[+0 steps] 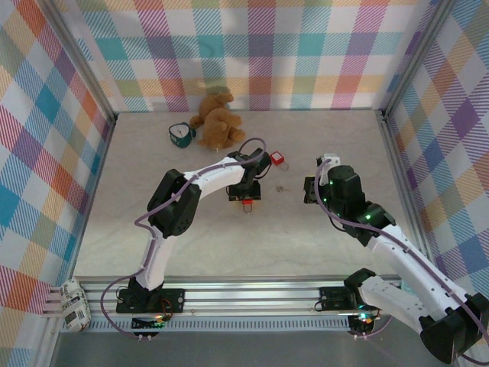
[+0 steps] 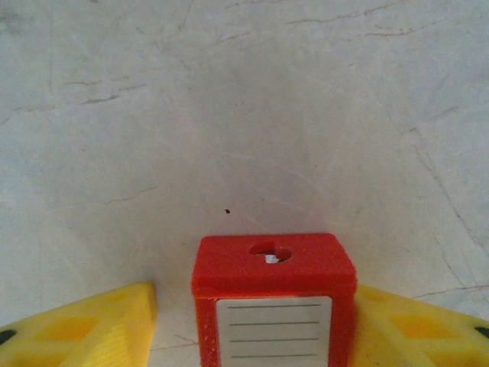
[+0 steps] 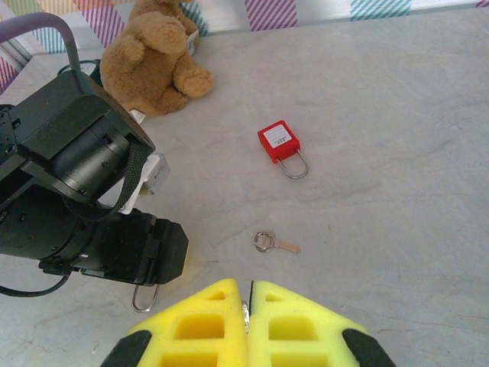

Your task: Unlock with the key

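Bottom centre, right wrist view: right tool [image 3: 247, 290], yellow pads pressed shut. Just beyond, mid-frame: tiny pale metal key [image 3: 280, 245] flat on grey table [image 3: 397, 115], touching nothing. Left tool [image 2: 256, 292] open, straddling small red square padlock [image 2: 273, 306], gap on left side. Farther up: 2nd red padlock [image 3: 279, 142]; brown plush bear [image 3: 153, 61] upper left.

The overhead camera looks down from behind the arms, each wrist camera looks past its own yellow fingertips [image 2: 84, 329] [image 3: 294, 325], the left closest, all sharing the pale marbled tabletop [image 1: 191, 245].
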Controlling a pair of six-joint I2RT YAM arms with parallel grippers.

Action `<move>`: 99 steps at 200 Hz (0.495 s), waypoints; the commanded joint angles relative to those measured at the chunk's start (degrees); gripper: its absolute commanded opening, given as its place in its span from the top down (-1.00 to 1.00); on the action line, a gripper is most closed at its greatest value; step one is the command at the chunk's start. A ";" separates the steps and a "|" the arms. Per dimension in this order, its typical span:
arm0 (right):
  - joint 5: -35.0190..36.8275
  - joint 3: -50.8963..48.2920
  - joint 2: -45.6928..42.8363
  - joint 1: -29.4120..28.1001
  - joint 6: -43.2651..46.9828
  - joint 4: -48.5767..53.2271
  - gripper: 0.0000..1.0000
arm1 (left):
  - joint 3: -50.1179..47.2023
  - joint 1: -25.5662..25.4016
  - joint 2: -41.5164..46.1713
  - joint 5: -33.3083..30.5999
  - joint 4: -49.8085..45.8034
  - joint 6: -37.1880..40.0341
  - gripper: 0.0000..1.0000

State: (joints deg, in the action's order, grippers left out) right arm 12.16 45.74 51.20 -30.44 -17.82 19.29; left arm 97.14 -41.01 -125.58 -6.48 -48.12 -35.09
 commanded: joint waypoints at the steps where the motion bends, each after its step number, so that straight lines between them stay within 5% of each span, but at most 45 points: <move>1: -0.34 -0.39 -1.36 0.20 -1.11 0.52 0.93 | -2.77 -0.54 1.93 -1.25 -1.72 0.48 -0.18; 99: -0.97 1.41 -0.03 0.16 -0.24 1.36 0.93 | -5.58 2.64 3.77 -1.79 -5.21 10.73 0.04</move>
State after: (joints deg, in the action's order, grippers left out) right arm 11.73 45.74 50.70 -30.44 -18.22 19.99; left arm 93.12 -40.23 -123.02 -7.92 -47.77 -28.51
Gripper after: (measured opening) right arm 0.063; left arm 0.480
